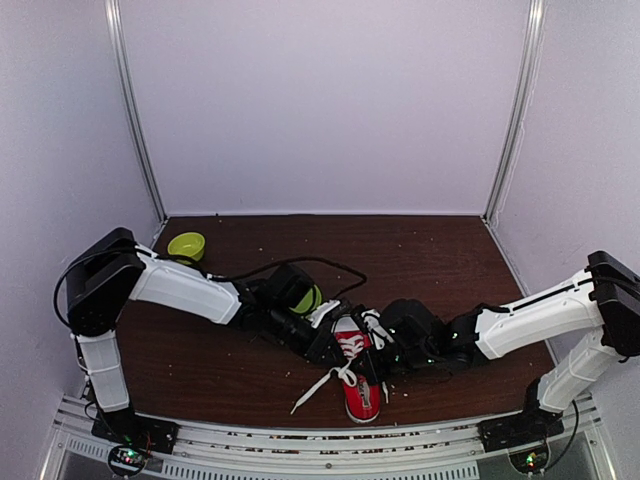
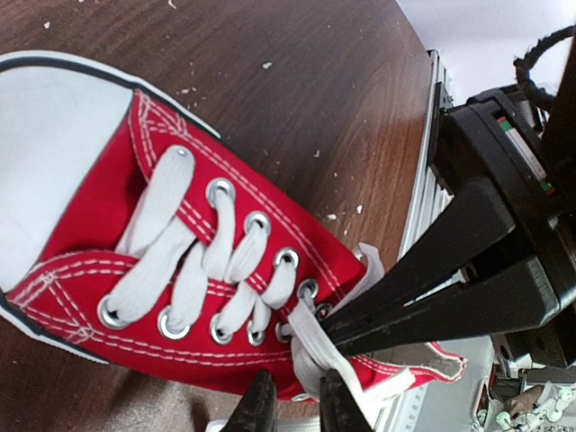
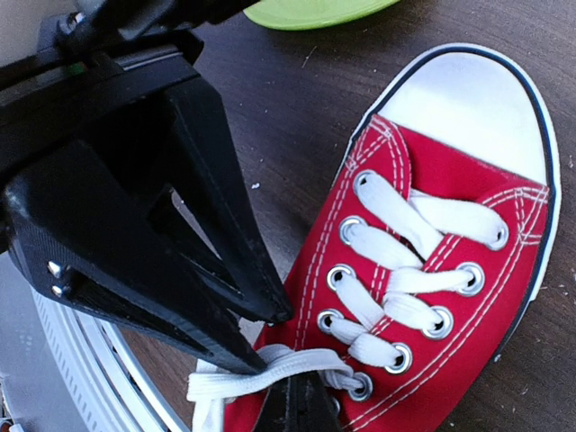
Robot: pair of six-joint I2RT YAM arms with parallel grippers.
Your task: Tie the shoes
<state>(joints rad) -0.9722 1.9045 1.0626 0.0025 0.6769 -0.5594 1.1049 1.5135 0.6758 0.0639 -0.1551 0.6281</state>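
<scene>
The red sneaker [image 1: 358,392] lies near the table's front edge, its white toe cap [image 2: 45,126] pointing away from the rail. Its white laces [image 2: 310,355] come loose from the top eyelets, and one end trails to the left [image 1: 312,392]. My left gripper [image 2: 297,407] hovers beside the top eyelets with its jaws a little apart; the lace lies against one finger [image 2: 340,405]. It also shows in the right wrist view [image 3: 265,340]. My right gripper [image 3: 301,407] is shut on the lace at the top eyelets, and also shows in the left wrist view [image 2: 331,331].
A small green bowl [image 1: 187,244] stands at the far left. A second green dish [image 1: 306,298] sits under my left arm, just beyond the shoe's toe. The metal rail [image 1: 300,440] runs along the table's front edge, close to the heel.
</scene>
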